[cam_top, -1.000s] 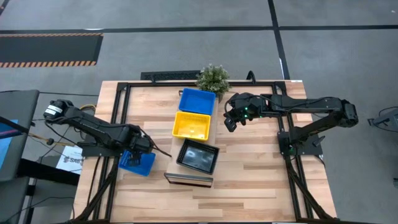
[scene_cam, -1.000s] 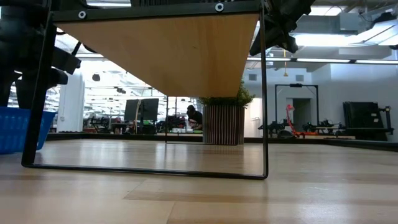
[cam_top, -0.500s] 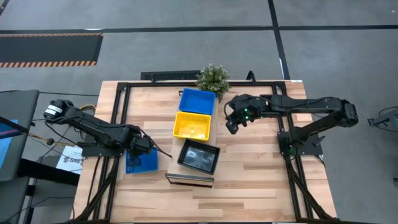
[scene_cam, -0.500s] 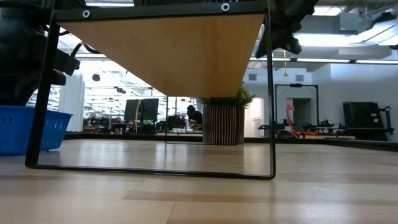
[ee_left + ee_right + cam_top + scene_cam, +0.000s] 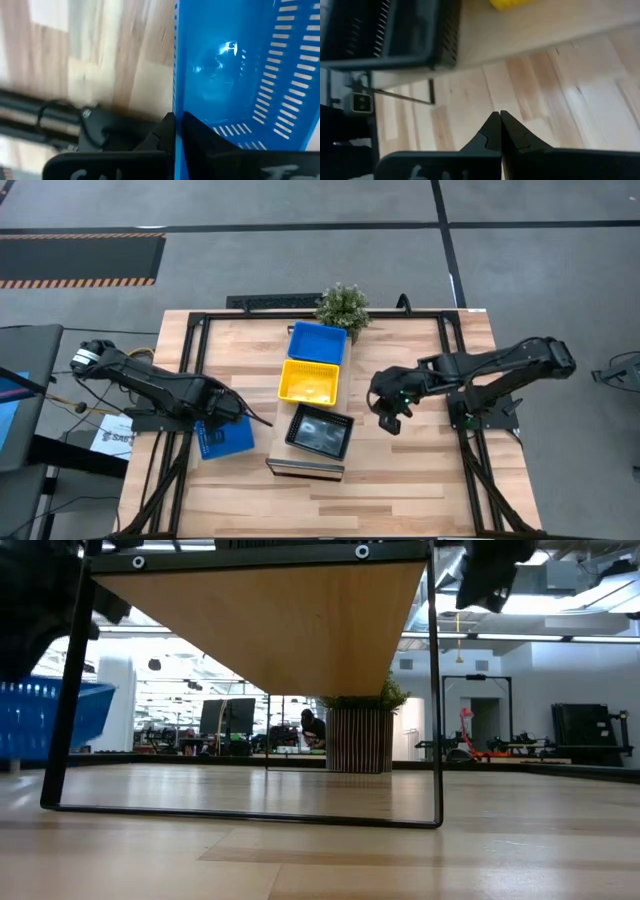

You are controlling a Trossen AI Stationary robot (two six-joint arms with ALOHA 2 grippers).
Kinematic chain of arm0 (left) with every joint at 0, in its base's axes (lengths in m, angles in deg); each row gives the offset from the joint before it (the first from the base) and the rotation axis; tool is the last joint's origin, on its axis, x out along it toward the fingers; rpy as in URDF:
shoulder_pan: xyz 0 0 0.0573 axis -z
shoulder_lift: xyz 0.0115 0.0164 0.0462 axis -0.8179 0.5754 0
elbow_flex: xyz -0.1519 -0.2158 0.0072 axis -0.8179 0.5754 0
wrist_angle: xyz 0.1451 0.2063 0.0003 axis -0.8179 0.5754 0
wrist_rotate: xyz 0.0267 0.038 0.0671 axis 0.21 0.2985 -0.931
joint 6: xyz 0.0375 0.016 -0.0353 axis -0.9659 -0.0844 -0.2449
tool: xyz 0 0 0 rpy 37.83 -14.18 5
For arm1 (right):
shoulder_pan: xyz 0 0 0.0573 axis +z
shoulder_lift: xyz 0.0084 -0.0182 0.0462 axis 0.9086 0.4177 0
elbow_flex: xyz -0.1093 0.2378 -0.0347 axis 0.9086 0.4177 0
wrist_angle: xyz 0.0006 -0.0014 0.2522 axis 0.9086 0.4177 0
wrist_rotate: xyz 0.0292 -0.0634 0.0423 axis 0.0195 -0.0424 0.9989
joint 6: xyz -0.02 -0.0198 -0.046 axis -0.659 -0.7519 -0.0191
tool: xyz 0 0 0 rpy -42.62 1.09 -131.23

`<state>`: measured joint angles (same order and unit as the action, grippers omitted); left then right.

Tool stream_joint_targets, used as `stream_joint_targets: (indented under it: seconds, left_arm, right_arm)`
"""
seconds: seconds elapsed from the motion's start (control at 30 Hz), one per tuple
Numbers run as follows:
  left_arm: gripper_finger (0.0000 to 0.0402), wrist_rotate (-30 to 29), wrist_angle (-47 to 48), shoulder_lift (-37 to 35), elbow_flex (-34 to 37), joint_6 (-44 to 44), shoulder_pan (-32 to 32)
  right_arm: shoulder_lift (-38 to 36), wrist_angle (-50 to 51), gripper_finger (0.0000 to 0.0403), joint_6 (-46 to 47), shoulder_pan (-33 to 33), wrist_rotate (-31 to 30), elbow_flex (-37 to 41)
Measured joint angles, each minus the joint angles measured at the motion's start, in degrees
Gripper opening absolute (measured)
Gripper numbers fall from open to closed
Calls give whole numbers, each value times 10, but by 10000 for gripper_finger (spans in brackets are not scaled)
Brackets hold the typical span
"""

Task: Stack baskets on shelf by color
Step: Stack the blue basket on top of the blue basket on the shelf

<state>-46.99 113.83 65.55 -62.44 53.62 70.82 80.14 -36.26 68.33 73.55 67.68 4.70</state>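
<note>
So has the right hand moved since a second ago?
Yes. In the high view the right hand has dropped away from the small green potted plant, from beside the blue plastic mesh basket to beside the black plastic mesh basket.

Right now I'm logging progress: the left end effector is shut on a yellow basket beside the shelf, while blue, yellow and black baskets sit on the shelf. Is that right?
Not quite: the colour is wrong. The left end effector is shut on a blue basket, not a yellow one, as the left wrist view shows. The rest holds: the shelf carries blue, yellow and black baskets.
</note>
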Motion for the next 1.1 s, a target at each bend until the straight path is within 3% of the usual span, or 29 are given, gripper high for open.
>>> stream_joint_targets:
  seconds: [0.23, 0.43, 0.57, 1.1]
  left_arm:
    - [0, -2, 112, 0, -99, 10, 0]
    - [0, -33, 116, -13, -175, 37, -2]
    - [0, -67, 114, -21, -211, 51, -6]
    - [0, -121, 113, -32, -268, 58, -12]
  right_arm:
    - [43, -51, 8, -3, 7, 0, -1]
    - [93, -115, 8, -12, 6, 75, 0]
    - [92, -133, 8, -12, 3, 84, -1]
    - [89, -156, 8, -27, -27, 79, 0]
